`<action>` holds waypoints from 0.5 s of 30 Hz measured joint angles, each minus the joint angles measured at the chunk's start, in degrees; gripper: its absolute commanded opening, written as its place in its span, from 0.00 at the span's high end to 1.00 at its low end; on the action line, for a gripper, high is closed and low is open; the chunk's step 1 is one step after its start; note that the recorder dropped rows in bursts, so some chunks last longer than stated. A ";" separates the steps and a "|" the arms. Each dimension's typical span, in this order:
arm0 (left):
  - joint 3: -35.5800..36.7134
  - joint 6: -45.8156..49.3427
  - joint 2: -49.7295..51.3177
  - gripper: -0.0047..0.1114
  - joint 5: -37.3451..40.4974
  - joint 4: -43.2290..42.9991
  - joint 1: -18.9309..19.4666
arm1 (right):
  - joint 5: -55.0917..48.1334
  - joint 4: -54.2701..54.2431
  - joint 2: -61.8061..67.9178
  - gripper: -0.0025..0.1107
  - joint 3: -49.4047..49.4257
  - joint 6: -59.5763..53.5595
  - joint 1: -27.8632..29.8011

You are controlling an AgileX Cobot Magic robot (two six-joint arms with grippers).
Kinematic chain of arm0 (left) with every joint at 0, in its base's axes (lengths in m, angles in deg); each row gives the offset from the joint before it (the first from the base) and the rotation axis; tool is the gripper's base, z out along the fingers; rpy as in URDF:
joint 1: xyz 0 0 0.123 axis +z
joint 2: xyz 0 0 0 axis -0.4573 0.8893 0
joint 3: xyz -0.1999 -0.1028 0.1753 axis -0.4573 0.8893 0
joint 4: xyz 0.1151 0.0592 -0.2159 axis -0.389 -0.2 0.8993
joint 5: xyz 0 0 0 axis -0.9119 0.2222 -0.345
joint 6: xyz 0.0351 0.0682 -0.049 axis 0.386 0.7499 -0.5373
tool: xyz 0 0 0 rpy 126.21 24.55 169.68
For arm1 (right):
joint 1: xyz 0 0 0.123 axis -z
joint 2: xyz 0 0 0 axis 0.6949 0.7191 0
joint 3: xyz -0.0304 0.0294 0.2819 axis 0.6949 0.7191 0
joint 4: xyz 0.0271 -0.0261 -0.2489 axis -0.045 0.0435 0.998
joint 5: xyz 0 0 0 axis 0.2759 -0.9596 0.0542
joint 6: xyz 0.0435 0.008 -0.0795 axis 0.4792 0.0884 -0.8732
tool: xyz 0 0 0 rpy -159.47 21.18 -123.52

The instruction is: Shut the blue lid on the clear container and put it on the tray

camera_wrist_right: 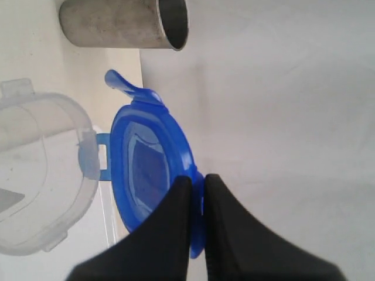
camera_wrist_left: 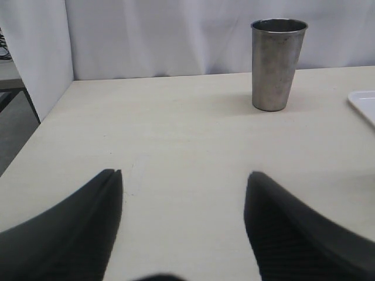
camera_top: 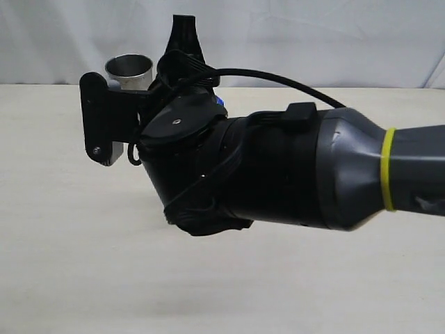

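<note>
White cloth (camera_top: 313,35) hangs behind a pale table (camera_top: 83,264).

The right gripper (camera_wrist_right: 197,178) has its two black jaws squeezed together on the rim of the blue lid (camera_wrist_right: 146,164). The lid is up on its edge, and its thin rim is pinched between the tips. One pale blue flap of the lid sits against the rim of the clear container (camera_wrist_right: 35,170), so the lid is just beside the container's open mouth. I look into the container from its open end and cannot tell what is in it. A grey metal cup (camera_wrist_right: 123,23) is near both of them. Its inside is dark, so I cannot tell what it holds.

The left gripper (camera_wrist_left: 184,181) has its jaws wide apart over bare table. With twelve o'clock straight ahead of these jaws, the cup (camera_wrist_left: 277,64) stands upright at about one o'clock, well apart from them. A white corner of the tray (camera_wrist_left: 363,102) shows at about two o'clock.

From the outside camera, the big right arm (camera_top: 292,174) fills the middle. A tiny bit of the blue lid (camera_top: 220,102) peeks out at twelve o'clock, and the cup's rim (camera_top: 129,72) shows at ten o'clock.
</note>
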 measured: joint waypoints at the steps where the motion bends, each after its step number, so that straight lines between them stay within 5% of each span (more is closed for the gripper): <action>1: 0.00 0.00 0.00 0.46 0.00 0.00 0.00 | 0.00 -0.64 0.00 0.94 0.00 -0.29 0.00; 15: 0.00 0.00 0.00 0.46 0.00 0.00 0.00 | 2.13 6.91 0.00 0.94 0.00 5.88 0.00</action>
